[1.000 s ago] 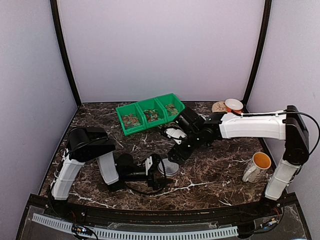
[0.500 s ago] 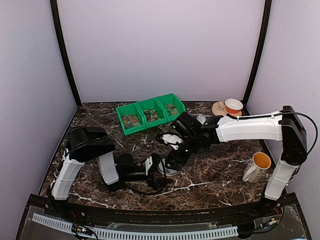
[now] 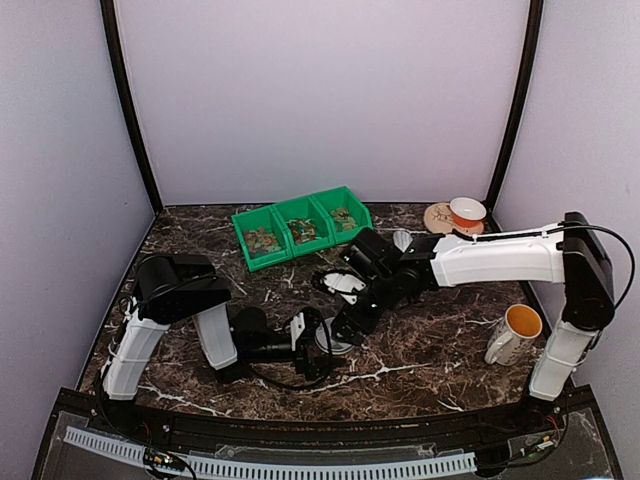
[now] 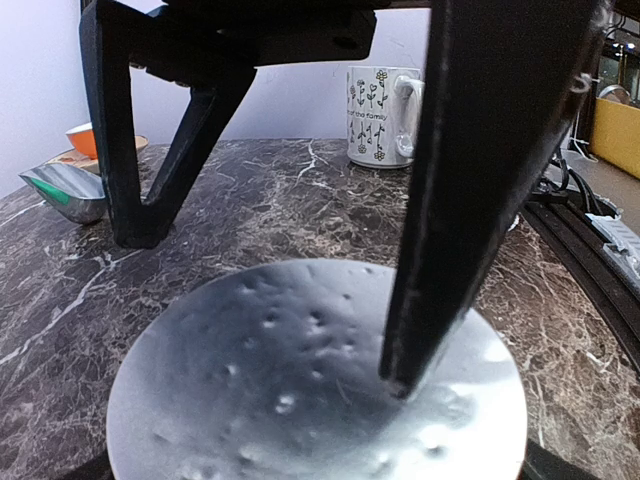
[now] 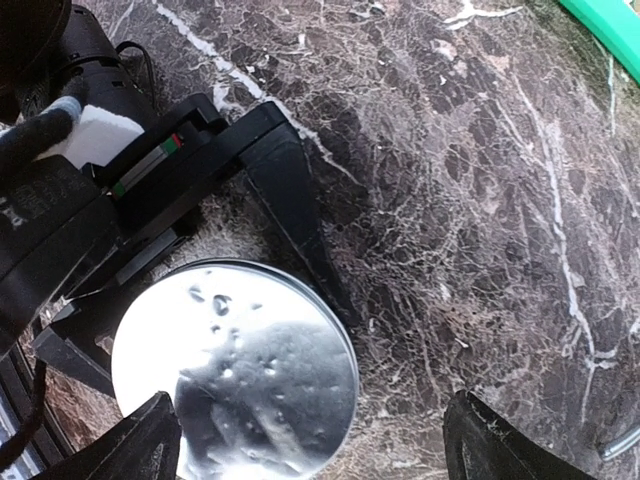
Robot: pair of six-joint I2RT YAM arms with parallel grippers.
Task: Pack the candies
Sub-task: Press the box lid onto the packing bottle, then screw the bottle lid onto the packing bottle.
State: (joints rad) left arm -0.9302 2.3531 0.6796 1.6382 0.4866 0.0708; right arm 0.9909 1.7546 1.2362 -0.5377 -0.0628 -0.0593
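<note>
We see the candies [image 3: 262, 240] lying in the green bins [image 3: 268, 261], at eleven o'clock from the grey-lidded jar [image 5: 235, 370]. The left gripper [image 4: 270, 310] straddles that jar with its jaws spread wide. The right gripper [image 5: 315, 440] hovers just above it, jaws likewise apart.

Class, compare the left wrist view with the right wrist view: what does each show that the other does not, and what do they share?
Only the left wrist view shows the flowered mug and the orange bowl at the far side of the table. Only the right wrist view shows a corner of a green bin; the right tool, open, shows in both, in the right view with its fingertips at the bottom edge. Both show the dimpled silver lid on the marble table, with the left tool open, one finger on either side of it.
</note>
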